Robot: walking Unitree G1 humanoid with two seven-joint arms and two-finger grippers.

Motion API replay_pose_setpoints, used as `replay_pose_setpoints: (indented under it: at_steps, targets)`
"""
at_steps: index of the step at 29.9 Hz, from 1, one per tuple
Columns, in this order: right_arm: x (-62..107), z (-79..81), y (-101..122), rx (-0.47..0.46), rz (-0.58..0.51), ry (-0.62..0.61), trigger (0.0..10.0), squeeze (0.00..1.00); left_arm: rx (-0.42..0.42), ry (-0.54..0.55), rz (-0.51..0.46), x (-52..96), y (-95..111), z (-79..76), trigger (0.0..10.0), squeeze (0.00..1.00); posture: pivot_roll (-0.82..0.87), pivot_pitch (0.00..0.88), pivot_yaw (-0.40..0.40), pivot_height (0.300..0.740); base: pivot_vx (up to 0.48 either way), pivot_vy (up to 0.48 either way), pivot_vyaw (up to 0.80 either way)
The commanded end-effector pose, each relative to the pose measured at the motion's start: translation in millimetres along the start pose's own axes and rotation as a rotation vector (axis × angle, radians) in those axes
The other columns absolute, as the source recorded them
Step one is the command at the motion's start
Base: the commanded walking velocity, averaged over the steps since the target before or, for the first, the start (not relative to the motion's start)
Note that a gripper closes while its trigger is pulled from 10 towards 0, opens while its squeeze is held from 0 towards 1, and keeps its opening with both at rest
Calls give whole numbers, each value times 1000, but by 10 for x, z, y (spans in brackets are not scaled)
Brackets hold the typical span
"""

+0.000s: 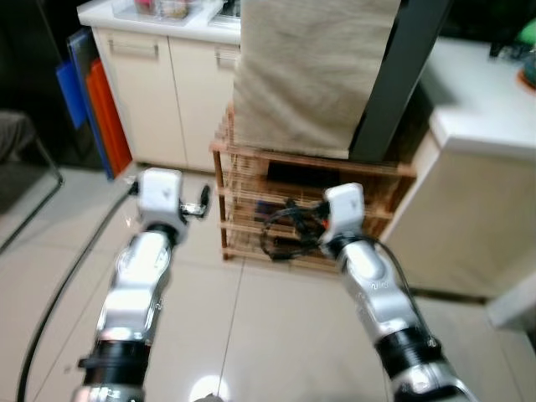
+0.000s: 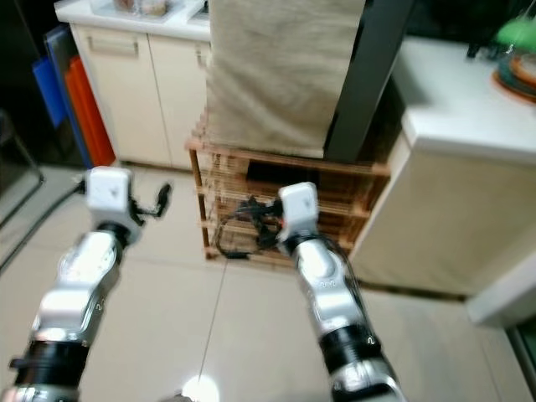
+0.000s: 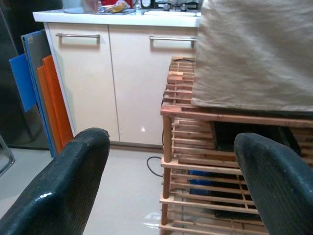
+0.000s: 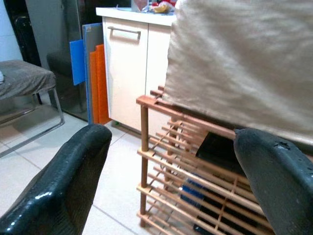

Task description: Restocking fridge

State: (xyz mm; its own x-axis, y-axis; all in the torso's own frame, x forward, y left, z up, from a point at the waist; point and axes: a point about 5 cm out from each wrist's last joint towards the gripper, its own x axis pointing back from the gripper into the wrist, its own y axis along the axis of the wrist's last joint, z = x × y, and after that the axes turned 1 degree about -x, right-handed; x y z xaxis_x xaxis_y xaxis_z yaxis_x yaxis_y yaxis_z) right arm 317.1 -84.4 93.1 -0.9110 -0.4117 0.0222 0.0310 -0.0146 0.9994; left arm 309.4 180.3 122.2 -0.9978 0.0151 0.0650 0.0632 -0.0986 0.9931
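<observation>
Both silver arms reach forward over the tiled floor toward a low wooden slatted rack [image 1: 251,180]. My left gripper [image 3: 171,171] is open with nothing between its black fingers [image 3: 63,191]; it hovers left of the rack, facing the cream cabinet doors [image 3: 88,83]. My right gripper [image 4: 171,171] is also open and empty, held just in front of the rack's shelves [image 4: 195,176]. A beige cloth [image 1: 310,67] drapes over something bulky on top of the rack. A fridge cannot be made out for certain.
A white worktop [image 1: 486,92] stands to the right and a dark upright panel [image 1: 402,75] stands on top of the rack. Blue and orange boards [image 1: 92,109] lean beside the cabinets. A black cable [image 1: 59,293] trails over the floor. A metal-legged seat [image 4: 24,78] is off to the left.
</observation>
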Motion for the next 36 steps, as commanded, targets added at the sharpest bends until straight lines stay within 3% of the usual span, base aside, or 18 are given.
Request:
replay_pose_setpoints:
  at_steps: [1, 7, 17, 26, 36]
  targets:
    - [36, -111, 25, 21, -15, -22, 10000, 0, 7, -35, -19, -17, 43, -126, 10000, 0, -34, 0, -34, 740, 439, 0, 0]
    - [20, 9, 99, 70, -53, 46, 10000, 0, 18, -55, -28, -8, 50, -200, 10000, 0, -27, 0, -45, 740, 441, 0, 0]
    - [23, -162, 48, 19, -26, -53, 10000, 0, 31, -74, -23, 67, -5, -183, 10000, 0, -11, 0, -57, 740, 438, 0, 0]
    - [43, -143, 40, 22, -35, -53, 10000, 0, 10, -61, -37, 51, 27, -123, 10000, 0, -3, 0, -60, 740, 355, 320, 0]
    - [55, -134, 22, 16, -35, -60, 10000, 0, 10, -84, -48, 41, 49, -157, 10000, 0, -11, 0, -56, 740, 334, 345, 0]
